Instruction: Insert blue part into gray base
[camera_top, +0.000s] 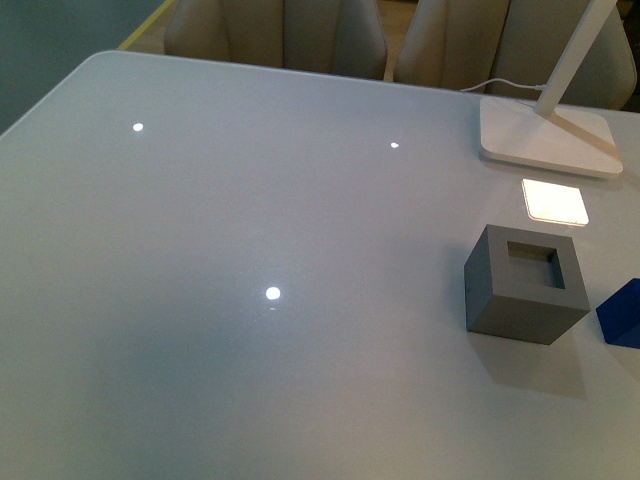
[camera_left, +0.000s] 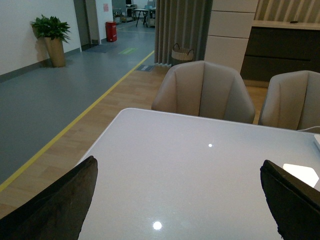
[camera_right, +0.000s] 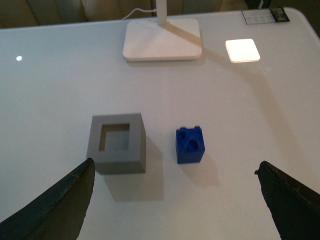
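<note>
Beside blue part (camera_right: 190, 145), gray base (camera_right: 118, 162), hole upward

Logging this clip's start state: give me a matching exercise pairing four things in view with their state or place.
Things:
1 gray base
2 blue part
3 lamp foot
4 right end effector

States or places:
A open, holding nothing
B white, at the far side of the table
C top hole empty
D resting on the table beside the base, not inserted

Pairs: 1-C, 2-D, 3-B, 4-A
</note>
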